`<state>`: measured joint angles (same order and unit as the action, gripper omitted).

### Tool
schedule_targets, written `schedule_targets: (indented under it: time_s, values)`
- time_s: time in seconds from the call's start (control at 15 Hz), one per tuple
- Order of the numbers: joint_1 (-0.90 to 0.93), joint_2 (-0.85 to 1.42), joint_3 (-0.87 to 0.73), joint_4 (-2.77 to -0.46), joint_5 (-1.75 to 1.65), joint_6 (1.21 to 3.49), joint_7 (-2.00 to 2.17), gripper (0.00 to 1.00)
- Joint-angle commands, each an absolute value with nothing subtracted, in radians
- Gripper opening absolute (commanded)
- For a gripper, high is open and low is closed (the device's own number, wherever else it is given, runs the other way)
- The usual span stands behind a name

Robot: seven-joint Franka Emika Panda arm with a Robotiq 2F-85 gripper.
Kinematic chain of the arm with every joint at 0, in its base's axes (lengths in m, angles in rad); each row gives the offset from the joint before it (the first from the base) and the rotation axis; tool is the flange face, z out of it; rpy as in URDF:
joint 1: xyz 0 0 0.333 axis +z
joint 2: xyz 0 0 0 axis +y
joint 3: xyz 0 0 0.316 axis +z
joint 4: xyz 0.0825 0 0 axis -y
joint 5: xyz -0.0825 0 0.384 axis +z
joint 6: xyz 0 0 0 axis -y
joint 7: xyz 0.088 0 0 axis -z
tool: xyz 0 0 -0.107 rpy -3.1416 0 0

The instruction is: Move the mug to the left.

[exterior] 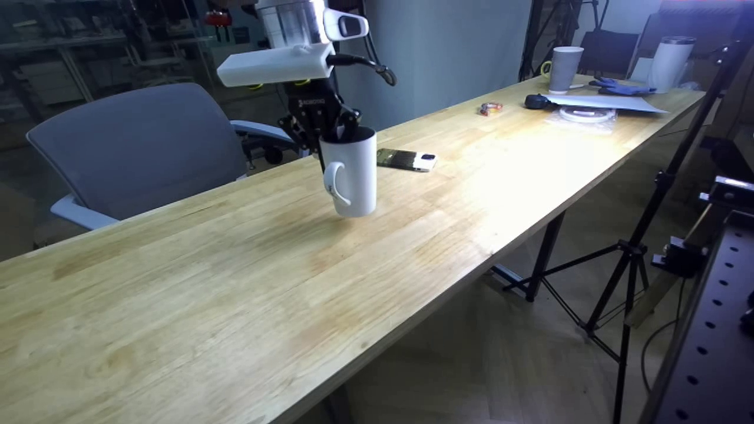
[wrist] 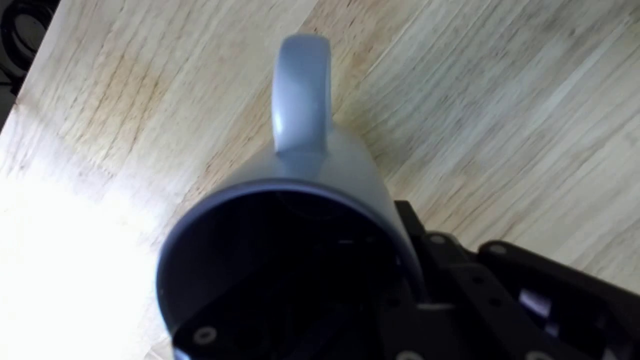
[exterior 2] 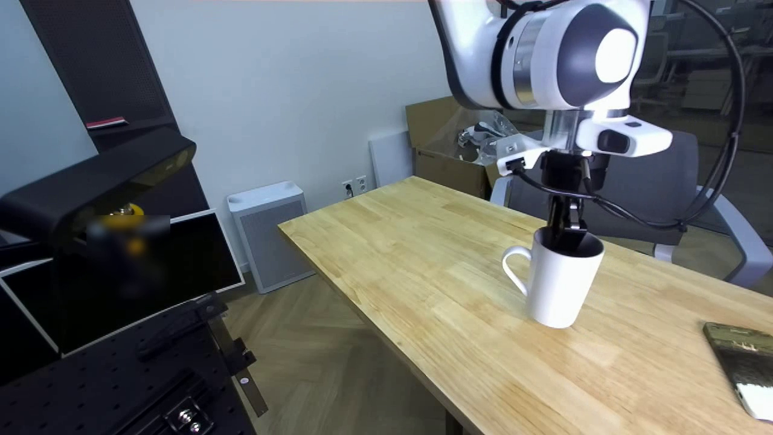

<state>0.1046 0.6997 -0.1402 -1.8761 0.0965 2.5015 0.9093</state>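
The tall light grey-white mug (exterior: 360,182) is in the grip over the wooden table (exterior: 194,306), with a slight tilt in an exterior view (exterior 2: 564,284). Its handle (wrist: 302,95) points to the top of the wrist view. My gripper (exterior: 331,141) is shut on the mug's wall: one finger goes down inside the mug, the other lies along its outside. In an exterior view the gripper (exterior 2: 566,232) comes down from above into the mug's mouth. The mug's base looks slightly above the table, with a soft shadow under it. The inner fingertip is hidden in the dark inside.
A phone (exterior: 406,159) lies on the table close to the mug. Farther along stand another cup (exterior: 565,70) and a white tumbler (exterior: 671,65), near a blue glove (exterior: 619,87) and papers (exterior: 607,103). An office chair (exterior: 141,153) stands against the table's edge.
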Motion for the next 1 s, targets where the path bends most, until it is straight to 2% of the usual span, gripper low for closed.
schedule_targets:
  time_s: [0.0, 0.47, 0.93]
  values:
    - [0.092, 0.691, -0.093, -1.861, 0.091, 2.479, 0.791, 0.02]
    - [0.096, 0.669, -0.096, -1.911, 0.019, 2.552, 0.445, 0.02]
    - [-0.005, 0.653, -0.021, -1.965, 0.019, 2.555, 0.043, 0.02]
